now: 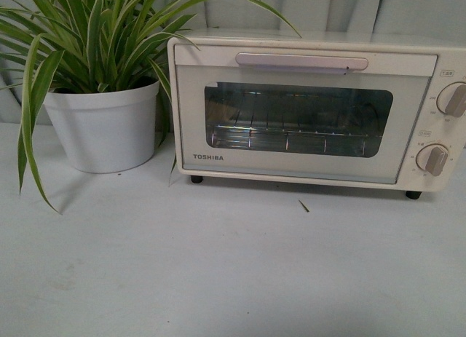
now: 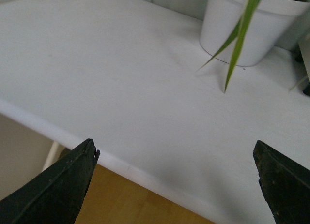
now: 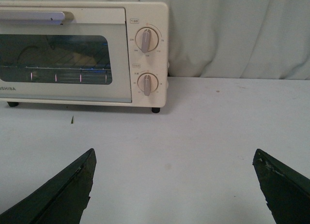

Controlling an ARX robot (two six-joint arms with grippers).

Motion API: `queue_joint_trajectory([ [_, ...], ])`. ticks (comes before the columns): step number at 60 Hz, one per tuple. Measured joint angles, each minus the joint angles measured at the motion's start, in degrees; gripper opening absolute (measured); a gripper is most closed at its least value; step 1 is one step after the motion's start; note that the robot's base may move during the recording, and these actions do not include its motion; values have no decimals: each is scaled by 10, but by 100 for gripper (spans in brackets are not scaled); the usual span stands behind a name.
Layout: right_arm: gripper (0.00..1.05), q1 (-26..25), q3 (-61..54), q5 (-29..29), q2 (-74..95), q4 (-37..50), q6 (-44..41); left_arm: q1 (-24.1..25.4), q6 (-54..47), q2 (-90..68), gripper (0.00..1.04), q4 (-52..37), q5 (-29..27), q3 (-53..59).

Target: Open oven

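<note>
A: Front view?
B: Oven (image 1: 302,108) stands far right on the surface (image 1: 218,264), door shut. Bar handle (image 1: 298,62) runs left-right along the door's top. Plant pot (image 1: 102,126) is just left of it. No arm visible.
A: Left wrist view?
B: Left claw (image 2: 174,149) spread wide, empty, over the surface's near edge. Pot ahead; oven not clearly in view.
A: Right wrist view?
B: Right claw (image 3: 174,156) wide, empty. Oven lies far and left of it, knobs (image 3: 147,39) nearest. I judge the right arm closer to the handle.
</note>
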State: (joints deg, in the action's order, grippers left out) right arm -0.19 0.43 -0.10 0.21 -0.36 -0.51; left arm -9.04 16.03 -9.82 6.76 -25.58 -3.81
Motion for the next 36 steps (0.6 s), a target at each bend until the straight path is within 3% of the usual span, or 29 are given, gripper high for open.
queue_joint_trajectory([
  [8, 95, 0, 0, 0, 0, 0, 0, -30, 113, -83, 98, -31, 27, -36],
  [15, 95, 0, 0, 0, 0, 0, 0, -75, 237, -261, 98, -126, 75, -87],
  [21, 95, 0, 0, 0, 0, 0, 0, -107, 279, -397, 98, -208, 89, -138],
  [36, 95, 0, 0, 0, 0, 0, 0, -124, 342, -614, 98, -325, 118, -217],
])
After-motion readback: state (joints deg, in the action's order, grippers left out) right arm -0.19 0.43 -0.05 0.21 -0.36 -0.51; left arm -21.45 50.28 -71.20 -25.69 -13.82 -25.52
